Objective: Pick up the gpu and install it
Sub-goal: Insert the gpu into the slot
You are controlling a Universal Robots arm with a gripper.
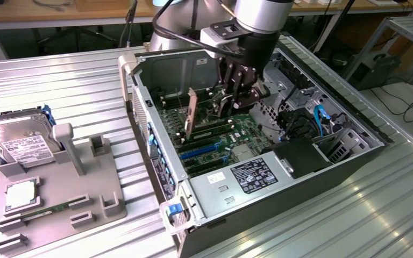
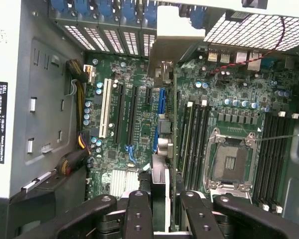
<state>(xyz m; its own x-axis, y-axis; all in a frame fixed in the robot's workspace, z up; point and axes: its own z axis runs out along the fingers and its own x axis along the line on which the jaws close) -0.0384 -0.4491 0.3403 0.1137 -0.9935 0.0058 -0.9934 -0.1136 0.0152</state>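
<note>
**Card held on edge, lined up with the slots**

The fingers of the gripper stand close on either side of a thin upright edge, and they appear clamped on the graphics card at one end. The jaws are narrowed but not fully together, with the card filling the gap.

From that grip the card runs straight away from the fingers toward its pale bracket, which sits by the vented rear wall of the computer case. In the exterior view the gripper hangs inside the open case, and the visible part of the card lies at about nine o'clock from it, standing on edge and leaning slightly.

The card's long axis runs roughly from eight o'clock to two o'clock in that view. This is close to the line of the blue slots on the motherboard, which lie at about seven o'clock from the gripper. In the wrist view the card's edge runs parallel to the long slots beside it and to the memory slots on its other side.

Whether its lower edge has entered a slot I cannot tell.

Well apart, at nine o'clock, a hard drive rests on a grey tray.
</note>
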